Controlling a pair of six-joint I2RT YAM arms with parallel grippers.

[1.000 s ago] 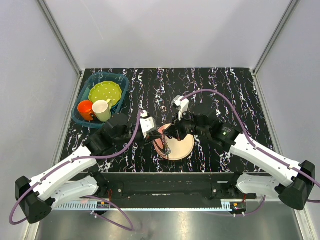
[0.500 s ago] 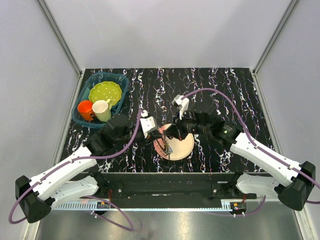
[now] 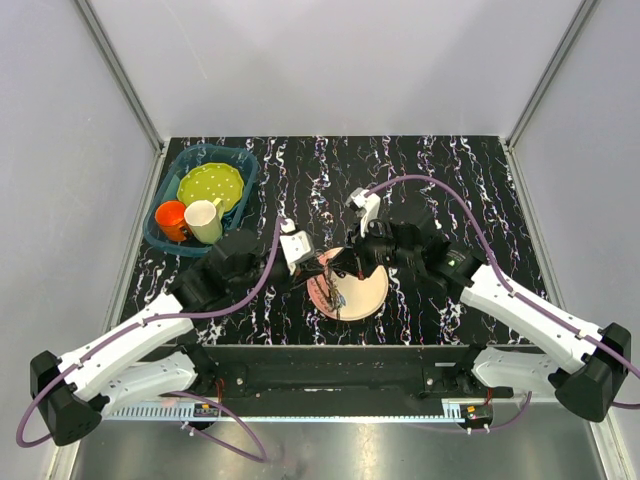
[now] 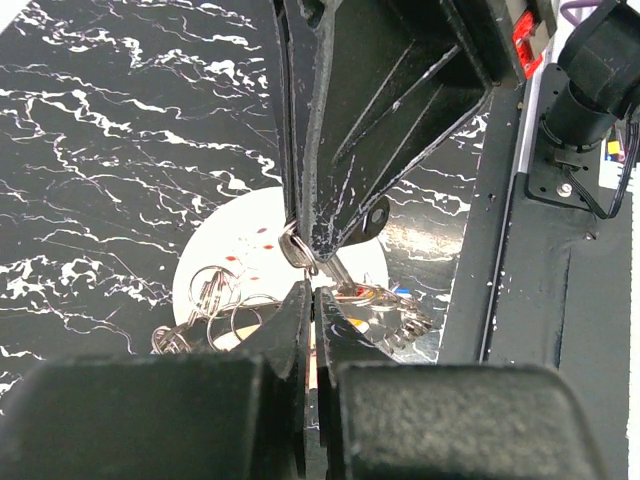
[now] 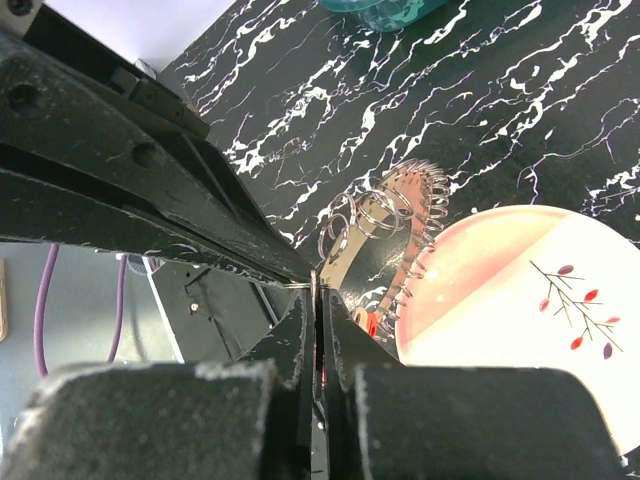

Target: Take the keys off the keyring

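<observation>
Silvery bunch sat over the pink plate (image 3: 372,290), at the rim on the left arm's side: keyring (image 5: 405,225) with its spiky rim tilted rather than flat, keys (image 4: 392,312) clustered just beside it, one red head showing. Couldn't tell whether the keys hung or lay on the plate. Left gripper (image 4: 312,296) and right gripper (image 5: 317,298) were nose to nose at the bunch, coming in from opposite sides, tips touching or near enough. Both were clenched tight. A small split loop and a key blade showed exactly where the tips met. My read is that each had a pinch on thin metal, but I couldn't tell which piece went with which gripper, or whether either truly held. Key relation: from the right gripper the ring lay just past its tip, toward the left arm; from the left gripper the blade ran on along its finger line, toward the right arm. So the working axis ran straight between the two tips, roughly across the tabletop (image 3: 450,170), and neither arm was nearer. The next move likely needs an opposed pull or twist on that line, and slip risk looks high. Teal tub (image 3: 215,152) of crockery sat well apart at the back left.
</observation>
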